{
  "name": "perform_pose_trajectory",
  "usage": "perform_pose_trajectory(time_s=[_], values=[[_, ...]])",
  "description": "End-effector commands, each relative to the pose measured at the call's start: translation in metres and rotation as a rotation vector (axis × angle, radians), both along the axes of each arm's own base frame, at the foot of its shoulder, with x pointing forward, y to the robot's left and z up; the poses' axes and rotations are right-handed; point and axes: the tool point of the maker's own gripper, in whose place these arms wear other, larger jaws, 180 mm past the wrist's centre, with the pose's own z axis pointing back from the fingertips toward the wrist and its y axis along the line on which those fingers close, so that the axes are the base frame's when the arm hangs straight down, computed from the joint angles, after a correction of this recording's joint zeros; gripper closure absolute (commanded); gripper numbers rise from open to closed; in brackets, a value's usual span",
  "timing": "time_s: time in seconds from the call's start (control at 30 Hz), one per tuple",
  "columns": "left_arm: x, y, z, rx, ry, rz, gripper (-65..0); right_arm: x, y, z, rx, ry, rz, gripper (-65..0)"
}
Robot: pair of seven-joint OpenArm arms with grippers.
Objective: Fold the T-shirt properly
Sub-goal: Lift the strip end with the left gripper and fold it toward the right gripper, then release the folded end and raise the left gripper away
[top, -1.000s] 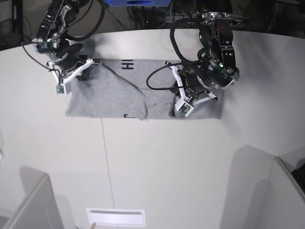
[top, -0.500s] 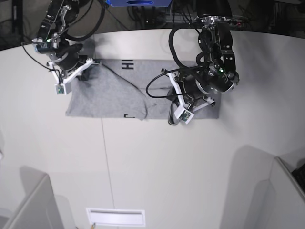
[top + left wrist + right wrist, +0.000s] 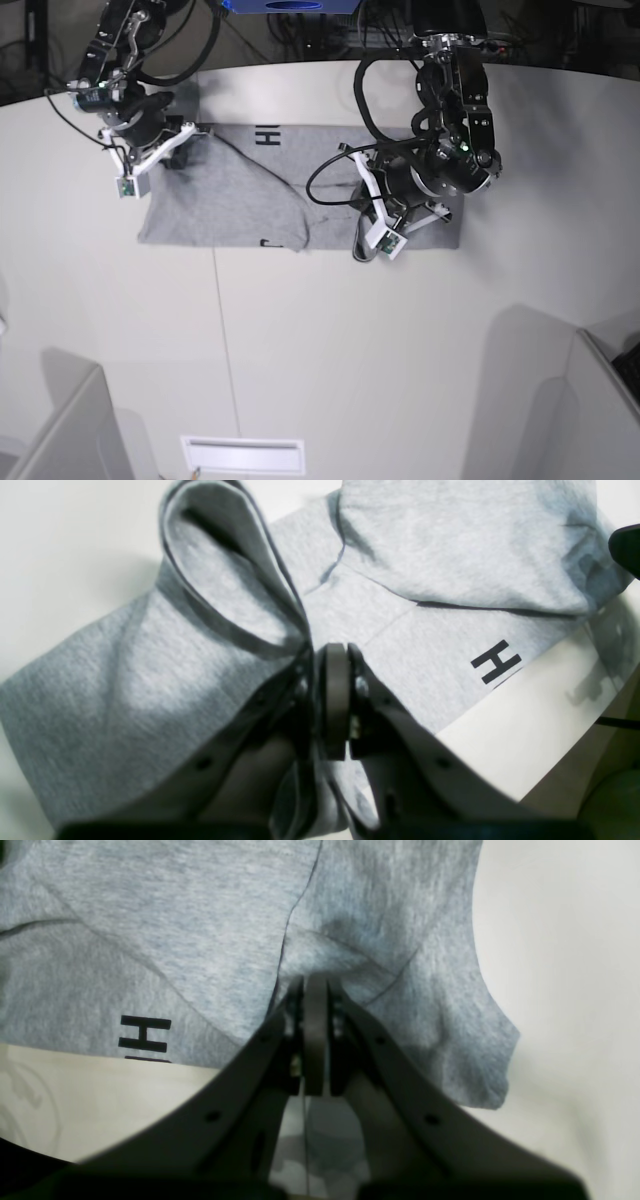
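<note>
Both grippers (image 3: pixel 334 652) (image 3: pixel 315 982) raised — left pinching T-shirt (image 3: pixel 230 195)

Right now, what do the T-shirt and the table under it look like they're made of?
The T-shirt: soft knit, probably cotton jersey, going by the flecked heather-grey surface, limp folds and matte look; the black letter H seems printed on. The table: smooth, hard, off-white, perhaps laminate or painted board, with a faint sheen and a thin seam line; its exact material is unclear.

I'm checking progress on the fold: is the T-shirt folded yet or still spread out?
Partly folded. The T-shirt lies as a long band on the table, with layers overlapping diagonally; only the left gripper pinches bunched cloth.
</note>
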Motion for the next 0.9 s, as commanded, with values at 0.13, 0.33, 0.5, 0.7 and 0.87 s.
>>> perform_pose_trajectory(time_s=[0.13, 0.33, 0.5, 0.7, 0.87], values=[[0.007, -0.007, 0.012, -0.036, -0.04, -0.006, 0.0, 0.008, -0.001, 0.008, 0.004, -0.04, -0.007, 0.0], [0.005, -0.009, 0.003, -0.04, -0.009, -0.009, -17.6, 0.008, -0.001, 0.008, 0.004, -0.04, -0.007, 0.0], [-0.002, -0.012, -0.019, -0.051, 0.064, -0.012, -35.9, 0.008, -0.001, 0.009, 0.003, -0.041, -0.007, 0.0], [-0.005, -0.039, -0.011, -0.121, 0.062, -0.077, -39.8, 0.015, -0.004, 0.014, -0.001, -0.065, -0.013, 0.0], [0.011, 0.002, 0.025, -0.202, -0.05, 0.056, -34.6, 0.034, -0.007, 0.028, -0.009, -0.118, -0.018, 0.0]])
